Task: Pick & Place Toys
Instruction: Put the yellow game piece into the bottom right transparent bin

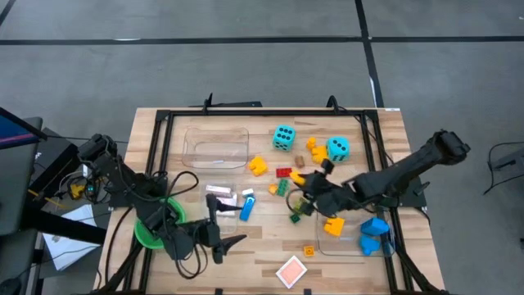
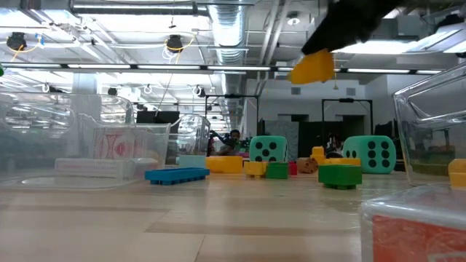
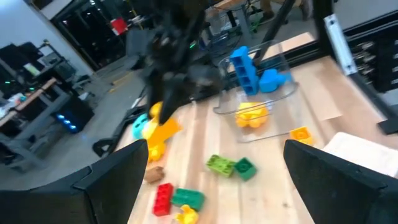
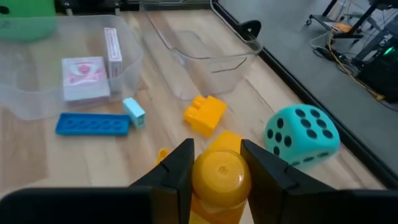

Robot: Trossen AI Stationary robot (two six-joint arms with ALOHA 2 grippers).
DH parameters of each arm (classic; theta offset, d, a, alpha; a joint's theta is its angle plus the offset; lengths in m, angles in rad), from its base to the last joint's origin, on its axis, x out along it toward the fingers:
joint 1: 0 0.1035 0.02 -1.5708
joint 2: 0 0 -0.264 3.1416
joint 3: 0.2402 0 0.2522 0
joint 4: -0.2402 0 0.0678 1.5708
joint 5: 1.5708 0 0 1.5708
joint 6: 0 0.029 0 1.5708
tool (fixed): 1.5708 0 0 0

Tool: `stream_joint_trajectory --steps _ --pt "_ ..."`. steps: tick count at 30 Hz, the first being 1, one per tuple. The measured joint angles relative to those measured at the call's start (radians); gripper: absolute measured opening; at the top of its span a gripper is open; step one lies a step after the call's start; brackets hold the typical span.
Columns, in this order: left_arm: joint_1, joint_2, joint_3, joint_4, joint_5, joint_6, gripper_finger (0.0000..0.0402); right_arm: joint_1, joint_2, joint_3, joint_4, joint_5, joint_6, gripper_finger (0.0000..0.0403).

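Observation:
My right gripper (image 4: 221, 168) is shut on a yellow brick (image 4: 217, 182) above the middle of the table, and the low view shows that brick (image 2: 313, 67) high in the air. Two cyan dice (image 1: 284, 137) (image 1: 337, 148) stand at the far side. Loose yellow, red and green bricks (image 1: 282, 182) lie around the middle, and a flat blue brick (image 1: 246, 209) lies left of them. A small pink-faced box lies near the front edge. My left gripper (image 1: 225, 238) hovers open at the near left with nothing between its fingers. My right gripper pinches the yellow brick by two opposite sides (image 4: 198, 177) between its two fingers. The fingers come slanting down from the table's right side. The brick is lifted clear of the table.
A clear bin (image 1: 217, 147) stands at the far left. A second bin (image 4: 37, 102) holds packs of cards. At the near right, a third bin (image 1: 391, 246) holds blue bricks and a yellow one. A green cup (image 1: 151, 233) sits under the left arm.

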Motion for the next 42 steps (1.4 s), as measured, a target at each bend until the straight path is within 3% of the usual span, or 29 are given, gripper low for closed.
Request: stream_joint_trajectory --steps 9,19,27,33,42 --pt "0.124 0.0 0.0 0.0 0.006 0.056 0.0369 0.178 -0.059 0.0 -0.291 0.077 0.408 0.0102" --pt "0.291 0.0 0.0 0.04 0.22 0.112 0.0369 0.362 -0.049 0.0 -0.579 0.077 0.928 0.0102" --pt "0.379 0.0 0.0 0.097 0.334 0.131 0.0369 0.552 -0.049 0.0 -0.588 0.077 1.116 0.0102" --pt "0.414 0.0 0.0 0.12 0.353 0.134 0.0369 0.675 -0.004 0.0 -0.594 0.076 1.235 0.0102" --pt "0.428 0.0 0.0 0.163 0.411 0.19 0.0369 0.764 0.068 0.0 -0.716 0.068 1.48 0.0102"
